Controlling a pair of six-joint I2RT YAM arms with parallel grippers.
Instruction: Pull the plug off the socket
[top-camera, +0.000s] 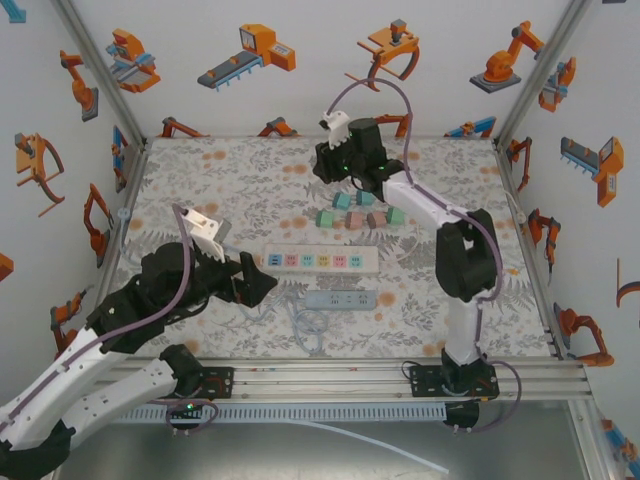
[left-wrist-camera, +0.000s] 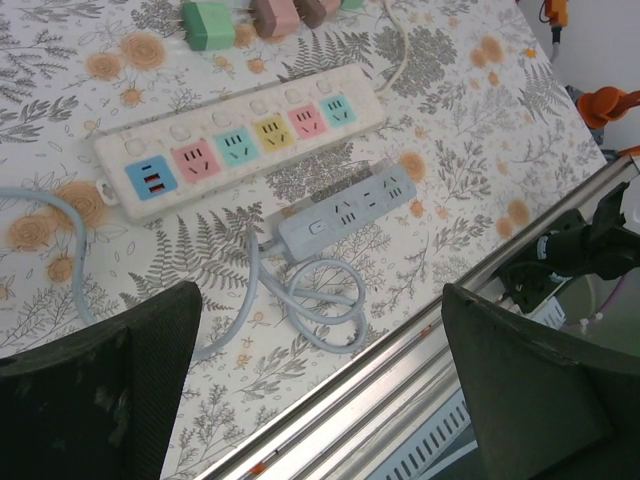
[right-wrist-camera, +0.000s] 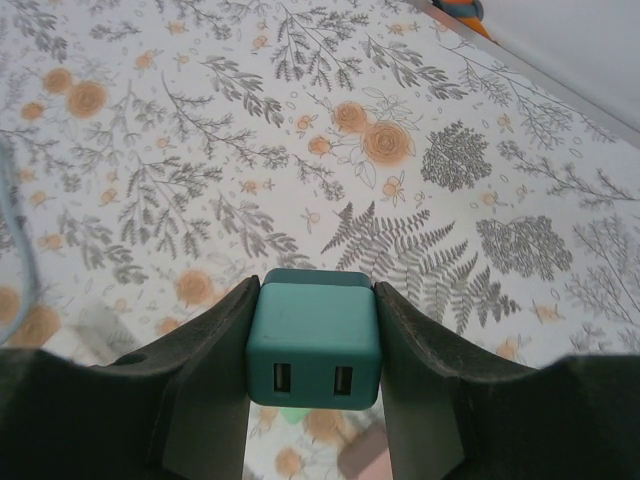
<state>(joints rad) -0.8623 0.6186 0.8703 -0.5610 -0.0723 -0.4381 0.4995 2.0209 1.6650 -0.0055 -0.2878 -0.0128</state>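
Table: printed walls on the left, far and right sides; a metal rail runs along the near edge. Bare floral cover across the far-left part and along the right side.

Right gripper at far centre, just beyond a cluster of loose plugs. Right wrist view: right gripper clamped on the teal plug, one finger on each side face, the face with two slots towards the camera, floral cover beyond it.

White socket strip lies mid-table, well apart from the teal plug, with the loose plugs between them. Grey strip lies just nearer, its cable coiled towards the rail.

Left gripper sits at the left end of the white socket strip, near the rail. Left wrist view: left gripper spread wide, holding nothing; white socket strip and grey strip lie ahead of it.
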